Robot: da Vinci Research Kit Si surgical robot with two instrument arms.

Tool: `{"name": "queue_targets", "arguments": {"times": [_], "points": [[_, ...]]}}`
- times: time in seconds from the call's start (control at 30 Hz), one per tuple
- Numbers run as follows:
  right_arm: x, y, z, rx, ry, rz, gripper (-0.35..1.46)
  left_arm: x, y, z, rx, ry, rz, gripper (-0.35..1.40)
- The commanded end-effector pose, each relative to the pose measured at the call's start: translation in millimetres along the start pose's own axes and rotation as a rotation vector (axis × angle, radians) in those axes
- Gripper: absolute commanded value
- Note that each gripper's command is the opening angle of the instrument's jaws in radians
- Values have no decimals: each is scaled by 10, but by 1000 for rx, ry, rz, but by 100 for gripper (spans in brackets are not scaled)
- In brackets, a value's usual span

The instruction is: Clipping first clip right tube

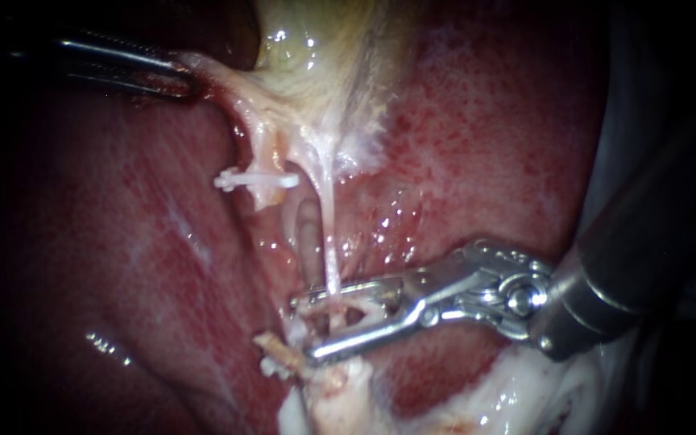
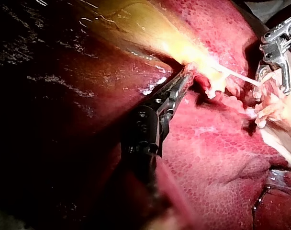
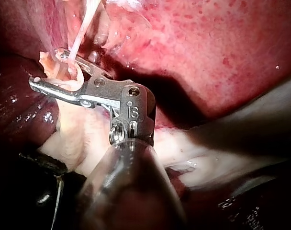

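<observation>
Liver [image 1: 485,145] fills most of the endoscope view, with dark edges on the left and at the far right. Gallbladder [image 1: 324,56] sits top centre, pale yellow, tapering downward into two strands.

Right shaft [image 1: 638,266] comes in from the right edge and takes up that lower-right corner. Bare liver surface lies between it and the gallbladder, and that is the widest open room. Frayed pale tissue [image 1: 340,395] bunches just under the lower jaw, so it is tight there.

Left tool [image 1: 183,72] enters from upper left, jaws clamped together on the gallbladder edge, which stretches out toward it. The left wrist view agrees: the tool [image 2: 184,79] tips are buried in pale tissue.

Right tool [image 1: 304,326] points toward the view's left, jaws apart. Some whitish material sits in the gap; I can't tell whether it is a clip or tissue.

Right tube [image 1: 328,217] is a thin, pale, taut strand. Its long axis is near vertical in the endoscope view, running from the gallbladder straight down into the gap between the right tool's jaws. It crosses them roughly square, close to the tips. The right wrist view shows the tube [image 3: 81,28] dropping in over the curved jaw.

Left tube [image 1: 259,149] runs just beside it, shorter, and the room between the two is narrow. White clip [image 1: 255,180] lies across the left tube, roughly horizontal.
</observation>
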Motion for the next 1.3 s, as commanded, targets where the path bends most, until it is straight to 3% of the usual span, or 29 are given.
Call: {"name": "queue_targets", "arguments": {"times": [0.03,0.67,0.97,1.2,1.3], "points": [[0,0,0,1,-1,7,48,0,0,0,0,0,0,-35],[0,-1,-1,2,-1,13,37,0,-1,0,0,0,0,-35],[-1,3,-6,5,-3,19,9,0,-1,0,0,0,0,-35],[-1,4,-8,4,-3,19,-35,0,-1,0,0,0,0,-35],[-1,6,-8,6,-3,37,-35,0,-1,0,0,0,0,-35]]}}
